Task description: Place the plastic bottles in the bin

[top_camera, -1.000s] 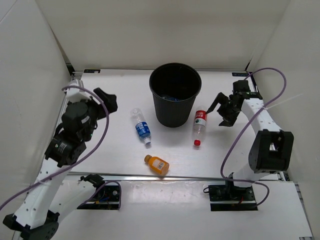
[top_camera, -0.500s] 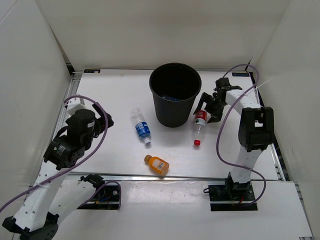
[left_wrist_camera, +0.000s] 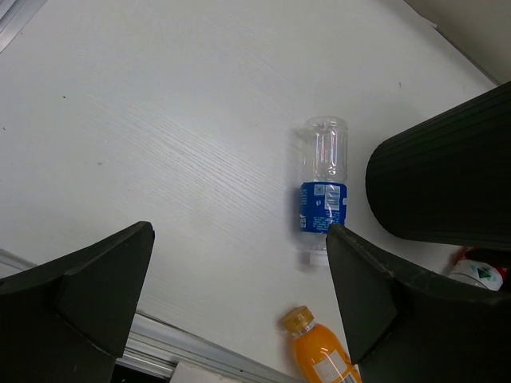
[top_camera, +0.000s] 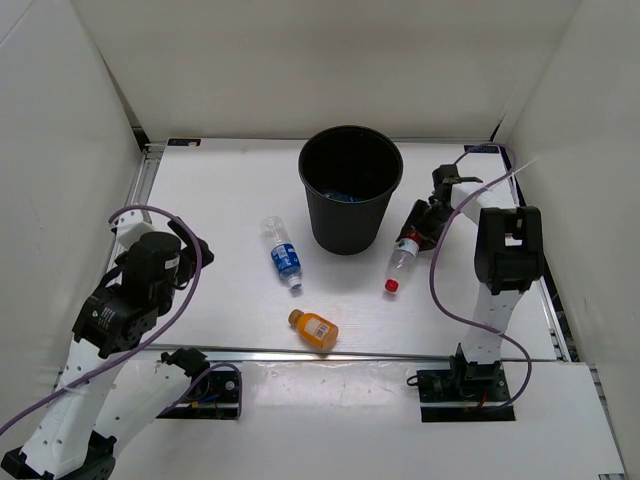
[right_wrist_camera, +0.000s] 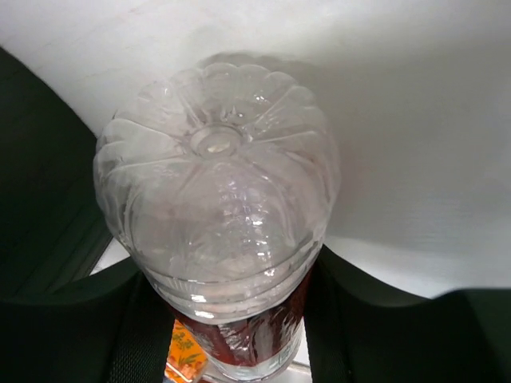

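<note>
Right end effector (top_camera: 417, 232) is clamped on the red bottle (top_camera: 400, 258), fingers either side of the clear base end, which fills the right wrist view (right_wrist_camera: 215, 199). The red cap points to about 7 o'clock, toward the near edge. Whether the bottle is clear of the table (top_camera: 230, 190) I can't tell.

It sits at the bin's (top_camera: 345, 228) 4 o'clock, just beside the black wall. The bin stands upright at 12 o'clock on the table, with a bit of blue showing down at its bottom.

The blue bottle (top_camera: 284, 252) lies on its side at the bin's 8 o'clock, cap toward the near edge. The orange bottle (top_camera: 314, 330) lies further down at 6 o'clock, near the front rail.

Left end effector (top_camera: 188, 248) hangs over at 9 o'clock, fingers spread wide with nothing between them. Its wrist camera looks past them at the blue bottle (left_wrist_camera: 323, 187) and the orange one (left_wrist_camera: 319, 359).
</note>
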